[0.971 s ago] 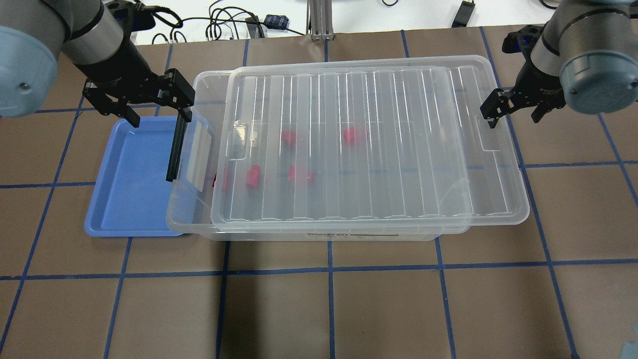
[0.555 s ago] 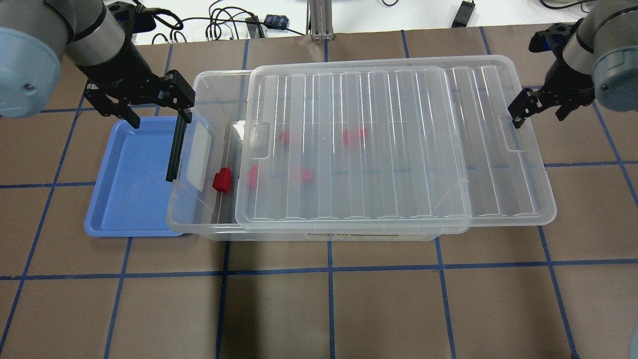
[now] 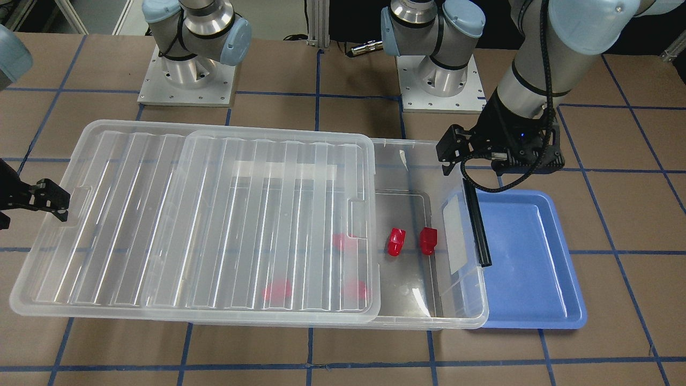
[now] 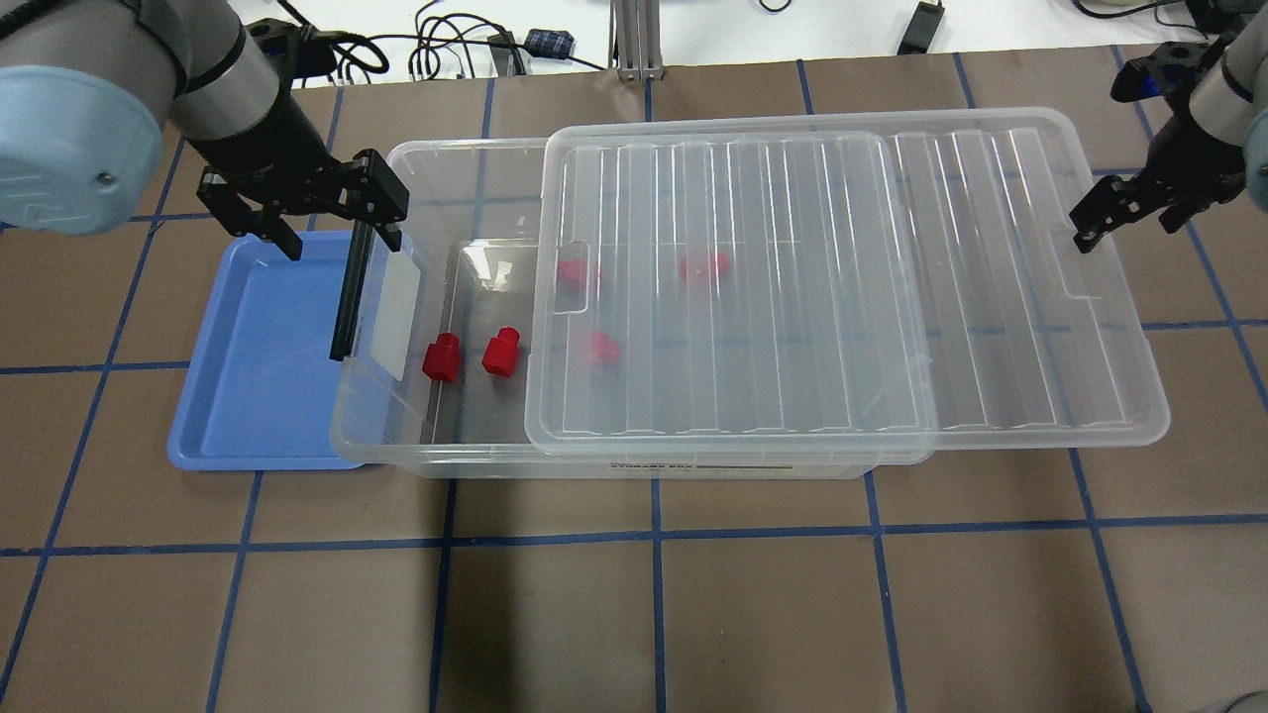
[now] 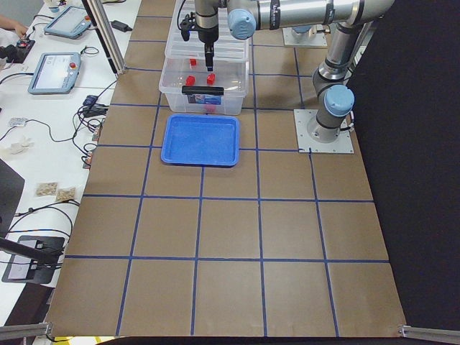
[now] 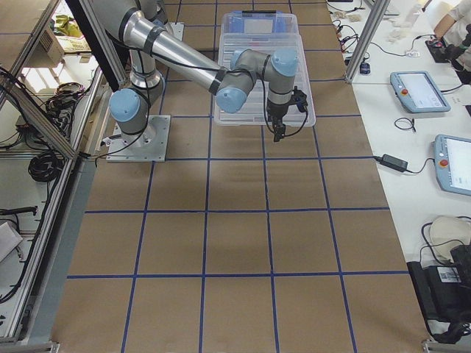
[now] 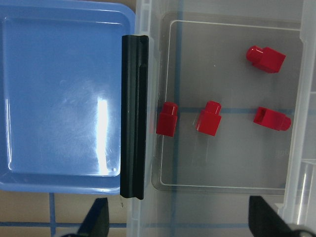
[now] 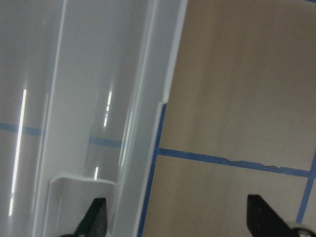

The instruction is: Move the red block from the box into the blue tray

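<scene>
The box (image 4: 416,158) is a clear bin with its ribbed lid (image 4: 842,297) slid partly off toward the right. Two red blocks (image 4: 440,357) (image 4: 500,352) lie uncovered at its left end, and three more (image 4: 703,267) show dimly under the lid. The blue tray (image 4: 258,366) lies against the box's left end, with nothing in it. My left gripper (image 4: 332,238) is open, above the black clip handle (image 4: 349,297). My right gripper (image 4: 1129,228) is open, with the lid's right edge (image 8: 163,74) between its fingers.
The lid overhangs the box's right end above the table (image 4: 1139,436). Cables (image 4: 436,50) lie on the white surface behind the table. Both arm bases (image 3: 187,80) stand at the robot's side of the table, in front of the box.
The lid has slid to the right along with my right gripper, uncovering two red blocks at the box's left end. My left gripper has shifted slightly right.
</scene>
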Robot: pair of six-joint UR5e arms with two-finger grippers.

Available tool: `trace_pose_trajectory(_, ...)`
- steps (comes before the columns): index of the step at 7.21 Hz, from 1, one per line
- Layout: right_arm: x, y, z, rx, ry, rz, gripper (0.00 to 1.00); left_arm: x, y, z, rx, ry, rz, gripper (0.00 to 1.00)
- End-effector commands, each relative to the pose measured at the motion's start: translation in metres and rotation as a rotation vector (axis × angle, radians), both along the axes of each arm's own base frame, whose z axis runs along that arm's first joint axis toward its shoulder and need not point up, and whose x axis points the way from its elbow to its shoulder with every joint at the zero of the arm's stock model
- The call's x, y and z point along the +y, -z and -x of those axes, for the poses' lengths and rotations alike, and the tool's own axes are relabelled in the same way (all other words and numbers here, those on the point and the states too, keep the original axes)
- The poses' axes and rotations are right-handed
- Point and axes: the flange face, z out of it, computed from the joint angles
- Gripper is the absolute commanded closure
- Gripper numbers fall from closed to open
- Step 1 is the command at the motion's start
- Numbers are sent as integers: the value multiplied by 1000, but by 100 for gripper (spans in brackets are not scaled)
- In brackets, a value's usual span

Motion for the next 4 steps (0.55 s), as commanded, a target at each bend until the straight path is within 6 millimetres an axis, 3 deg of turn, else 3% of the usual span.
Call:
trace_pose_trajectory(1, 0, -3, 12, 11, -25, 15, 0, -10, 21, 28, 5, 54, -3, 0)
trace_pose_trajectory(3, 6, -3, 36, 6, 2, 17, 0, -17, 37, 39, 5, 73, -12, 0)
trace_pose_trajectory(4, 7, -3, 39, 10, 2, 15, 0, -18, 53, 41, 4, 77, -18, 4)
